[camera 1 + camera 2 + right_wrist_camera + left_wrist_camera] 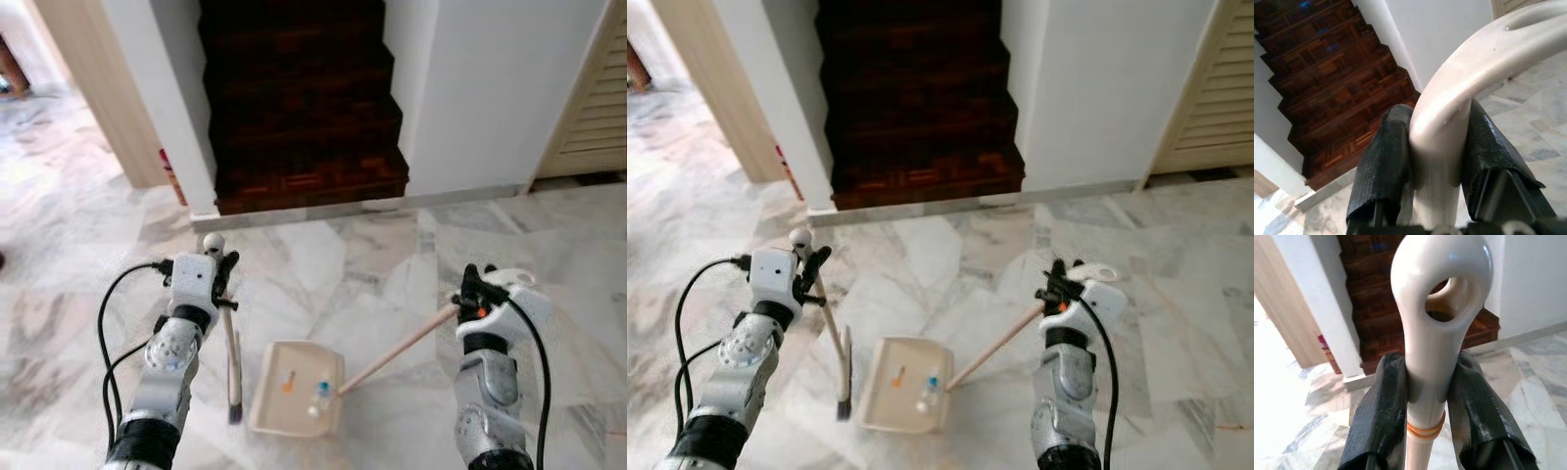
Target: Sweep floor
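A: Left eye view first. Left gripper (223,266) closed on the broom (233,364), near its cream top end with the round hole. Broom nearly upright, dark bristles down on the marble floor (372,255), just beside the dustpan (297,388).

B: Same in left wrist view: black fingers (1378,416) pressing the handle from both sides, orange band just under the grip. And the right side?

A: Right gripper (474,286) clamped on the cream loop at the end of the dustpan's long wooden handle. Handle slanting down and toward the left to the pan.

B: Confirmed by right wrist view, fingers (1382,166) tight around the curved cream grip. Where lies the pan?

A: Flat on the floor, between both arms. Inside: small orange piece (288,381) and small bluish-white bits (319,394); cannot tell what exactly.

B: Behind?

A: Dark wooden stairs (304,108) between white walls, louvered door (598,108) at far right.
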You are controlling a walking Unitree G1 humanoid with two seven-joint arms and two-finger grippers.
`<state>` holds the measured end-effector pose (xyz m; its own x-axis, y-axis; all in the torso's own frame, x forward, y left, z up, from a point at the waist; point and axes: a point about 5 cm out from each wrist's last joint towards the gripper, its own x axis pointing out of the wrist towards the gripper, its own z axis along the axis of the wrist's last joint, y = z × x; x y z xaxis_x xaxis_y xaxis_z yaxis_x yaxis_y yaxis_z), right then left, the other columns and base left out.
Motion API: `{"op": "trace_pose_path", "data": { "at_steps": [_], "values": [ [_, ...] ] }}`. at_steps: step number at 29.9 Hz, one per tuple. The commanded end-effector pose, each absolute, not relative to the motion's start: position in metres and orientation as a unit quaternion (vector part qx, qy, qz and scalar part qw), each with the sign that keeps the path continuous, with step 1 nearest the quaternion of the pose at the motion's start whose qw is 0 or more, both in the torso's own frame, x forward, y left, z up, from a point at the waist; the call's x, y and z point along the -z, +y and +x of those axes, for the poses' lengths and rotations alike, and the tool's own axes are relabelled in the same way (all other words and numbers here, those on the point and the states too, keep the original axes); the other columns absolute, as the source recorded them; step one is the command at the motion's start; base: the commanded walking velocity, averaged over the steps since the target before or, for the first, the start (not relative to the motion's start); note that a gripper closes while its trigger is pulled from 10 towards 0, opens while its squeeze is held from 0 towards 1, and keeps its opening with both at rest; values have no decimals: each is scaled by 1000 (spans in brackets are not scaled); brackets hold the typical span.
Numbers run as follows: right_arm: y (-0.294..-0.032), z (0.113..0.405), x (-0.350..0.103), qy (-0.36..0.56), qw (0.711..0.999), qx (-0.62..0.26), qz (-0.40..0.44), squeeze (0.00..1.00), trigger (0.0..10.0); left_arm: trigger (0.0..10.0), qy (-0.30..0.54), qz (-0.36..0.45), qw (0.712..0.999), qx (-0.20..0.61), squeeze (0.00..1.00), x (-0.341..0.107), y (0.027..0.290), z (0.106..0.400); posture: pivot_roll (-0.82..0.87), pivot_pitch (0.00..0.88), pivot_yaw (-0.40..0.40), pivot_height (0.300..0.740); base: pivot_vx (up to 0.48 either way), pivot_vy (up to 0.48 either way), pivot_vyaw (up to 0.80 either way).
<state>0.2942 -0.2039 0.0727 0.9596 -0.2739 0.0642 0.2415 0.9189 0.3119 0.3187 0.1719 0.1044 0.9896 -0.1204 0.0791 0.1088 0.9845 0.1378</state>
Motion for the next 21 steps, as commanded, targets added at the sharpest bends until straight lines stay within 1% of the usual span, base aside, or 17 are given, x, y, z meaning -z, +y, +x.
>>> {"op": "trace_pose_path", "data": {
  "at_steps": [1, 21],
  "values": [
    [-199, 301, -88, -83, 977, 118, 157, 0, 10000, 10000, -63, 69, 994, 54, 0, -115, 174, 322, -61, 0, 44, 740, 0, 480, 0],
    [-198, 303, -88, -77, 977, 117, 163, 0, 10000, 10000, -59, 69, 995, 52, 0, -117, 174, 322, -53, 0, 43, 740, 0, 480, 0]
  ]
}}
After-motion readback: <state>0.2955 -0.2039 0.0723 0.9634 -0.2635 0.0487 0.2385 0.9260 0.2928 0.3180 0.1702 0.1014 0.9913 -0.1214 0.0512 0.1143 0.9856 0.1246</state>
